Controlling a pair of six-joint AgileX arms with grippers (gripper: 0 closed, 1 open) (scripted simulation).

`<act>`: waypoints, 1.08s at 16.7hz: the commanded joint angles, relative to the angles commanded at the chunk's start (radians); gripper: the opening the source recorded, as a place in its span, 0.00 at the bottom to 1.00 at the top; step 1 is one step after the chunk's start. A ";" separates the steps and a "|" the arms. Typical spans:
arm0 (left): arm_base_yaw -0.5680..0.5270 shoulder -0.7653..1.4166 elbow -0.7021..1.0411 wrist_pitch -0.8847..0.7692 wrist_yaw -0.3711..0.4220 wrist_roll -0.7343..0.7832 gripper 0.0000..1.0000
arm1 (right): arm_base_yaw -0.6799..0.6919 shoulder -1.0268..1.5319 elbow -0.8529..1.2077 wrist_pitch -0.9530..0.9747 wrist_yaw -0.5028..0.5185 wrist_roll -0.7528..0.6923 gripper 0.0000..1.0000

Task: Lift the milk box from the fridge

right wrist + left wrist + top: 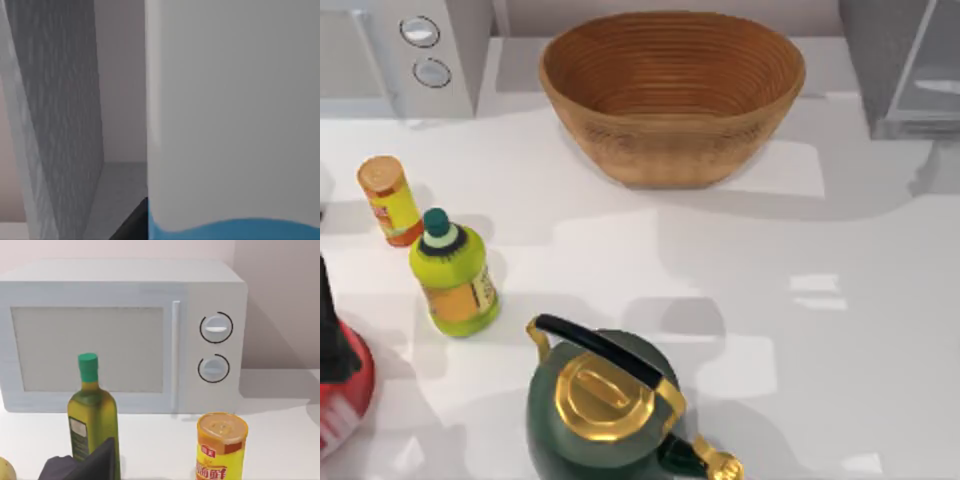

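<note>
The fridge (905,70) is a dark grey cabinet with a pale glassy panel at the table's back right corner. In the right wrist view the milk box (230,110) is very close, its white side running down to a blue band with a wavy edge. A grey fridge wall (60,125) stands beside it. A dark finger (134,222) of my right gripper shows right against the carton's side. In the left wrist view, a dark finger (95,462) of my left gripper points toward the microwave.
A woven basket (672,95) sits at the back centre and a light grey microwave (405,50) with two knobs at the back left. A yellow can (388,198), a yellow-green bottle (455,278) and a green kettle (605,405) stand in front. A red object (340,395) is at the left edge.
</note>
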 joint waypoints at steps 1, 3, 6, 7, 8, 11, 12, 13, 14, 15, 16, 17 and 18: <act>0.000 0.000 0.000 0.000 0.000 0.000 1.00 | 0.011 -0.096 -0.040 -0.051 0.010 -0.001 0.00; 0.000 0.000 0.000 0.000 0.000 0.000 1.00 | 0.035 -0.308 -0.128 -0.163 0.033 -0.001 0.00; 0.000 0.000 0.000 0.000 0.000 0.000 1.00 | 0.075 -0.651 -0.272 -0.346 0.068 0.000 0.00; 0.000 0.000 0.000 0.000 0.000 0.000 1.00 | 0.089 -0.764 -0.320 -0.407 0.080 0.000 0.00; 0.000 0.000 0.000 0.000 0.000 0.000 1.00 | 0.102 -0.874 -0.366 -0.466 0.091 0.000 0.00; 0.000 0.000 0.000 0.000 0.000 0.000 1.00 | 0.141 -1.153 -0.489 -0.626 0.124 -0.002 0.00; 0.000 0.000 0.000 0.000 0.000 0.000 1.00 | 0.152 -1.226 -0.523 -0.670 0.134 -0.003 0.00; 0.000 0.000 0.000 0.000 0.000 0.000 1.00 | 0.163 -1.289 -0.552 -0.710 0.143 -0.004 0.00; 0.000 0.000 0.000 0.000 0.000 0.000 1.00 | 0.172 -1.342 -0.577 -0.743 0.151 -0.005 0.00; 0.000 0.000 0.000 0.000 0.000 0.000 1.00 | 0.179 -1.385 -0.598 -0.771 0.157 -0.005 0.00; 0.000 0.000 0.000 0.000 0.000 0.000 1.00 | 0.185 -1.417 -0.614 -0.792 0.162 -0.006 0.00; 0.000 0.000 0.000 0.000 0.000 0.000 1.00 | 0.189 -1.438 -0.624 -0.807 0.166 -0.007 0.00; 0.000 0.000 0.000 0.000 0.000 0.000 1.00 | 0.192 -1.449 -0.629 -0.814 0.167 -0.007 0.00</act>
